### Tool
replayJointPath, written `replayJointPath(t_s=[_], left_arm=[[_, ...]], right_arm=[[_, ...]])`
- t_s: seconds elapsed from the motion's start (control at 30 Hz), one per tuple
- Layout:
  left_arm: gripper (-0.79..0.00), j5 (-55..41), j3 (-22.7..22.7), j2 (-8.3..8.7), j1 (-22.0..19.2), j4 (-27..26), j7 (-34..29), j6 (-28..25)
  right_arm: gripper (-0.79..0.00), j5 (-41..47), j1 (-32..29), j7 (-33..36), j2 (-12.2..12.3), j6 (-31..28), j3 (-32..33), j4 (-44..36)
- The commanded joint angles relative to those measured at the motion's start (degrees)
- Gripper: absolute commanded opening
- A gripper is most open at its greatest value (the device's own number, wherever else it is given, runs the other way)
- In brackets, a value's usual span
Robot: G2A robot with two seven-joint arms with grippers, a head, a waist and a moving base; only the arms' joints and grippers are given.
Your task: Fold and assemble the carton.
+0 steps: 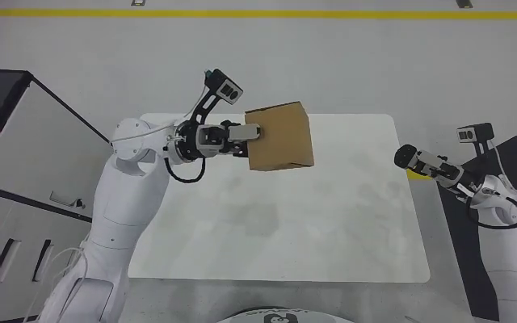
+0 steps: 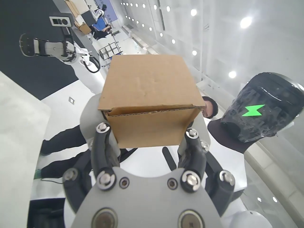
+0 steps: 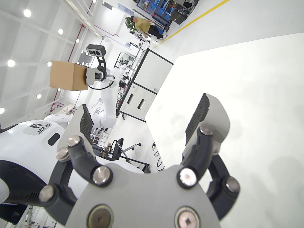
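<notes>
A brown carton (image 1: 280, 136), folded into a closed box, hangs in the air over the far middle part of the white table (image 1: 339, 234). My left gripper (image 1: 251, 134) is shut on the carton's near side, and the left wrist view shows the carton (image 2: 147, 96) clamped between its two black fingers (image 2: 101, 141). The seam of a tucked flap runs along the carton's edge. My right gripper (image 3: 144, 117) is open with nothing between its ribbed pads; in the top view the right gripper (image 1: 405, 156) sits just off the table's right edge.
A black and white cabinet (image 1: 32, 145) stands to the left of the table. A black panel (image 1: 485, 242) stands at the right. A yellow line (image 1: 258, 13) runs along the floor at the back.
</notes>
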Motion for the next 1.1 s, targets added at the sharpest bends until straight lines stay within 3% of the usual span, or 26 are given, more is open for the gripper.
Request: replayJointPath(t_s=[0.0, 0.3, 0.53, 0.8, 0.9, 1.07], left_arm=[[-0.785, 2.3, 0.1, 0.12, 0.1, -0.6, 0.5, -0.3], [-0.785, 16.8, -0.8, 0.7, -5.4, 1.3, -5.5, -22.2], [-0.785, 30.7, 3.8, 2.08, -11.6, -1.7, 1.9, -29.7], [-0.785, 31.4, 3.8, 2.11, -11.6, -1.9, 1.9, -29.8], [-0.785, 42.3, 2.5, 2.62, -11.6, -3.6, 6.5, -34.3], [-0.785, 57.1, 1.8, 3.55, -11.7, -1.5, 21.5, -49.4]], right_arm=[[0.0, 0.0, 0.0, 0.0, 0.0, 0.0, 0.0, 0.0], [0.0, 0.0, 0.0, 0.0, 0.0, 0.0, 0.0, 0.0], [0.0, 0.0, 0.0, 0.0, 0.0, 0.0, 0.0, 0.0], [0.0, 0.0, 0.0, 0.0, 0.0, 0.0, 0.0, 0.0], [0.0, 0.0, 0.0, 0.0, 0.0, 0.0, 0.0, 0.0], [0.0, 0.0, 0.0, 0.0, 0.0, 0.0, 0.0, 0.0]])
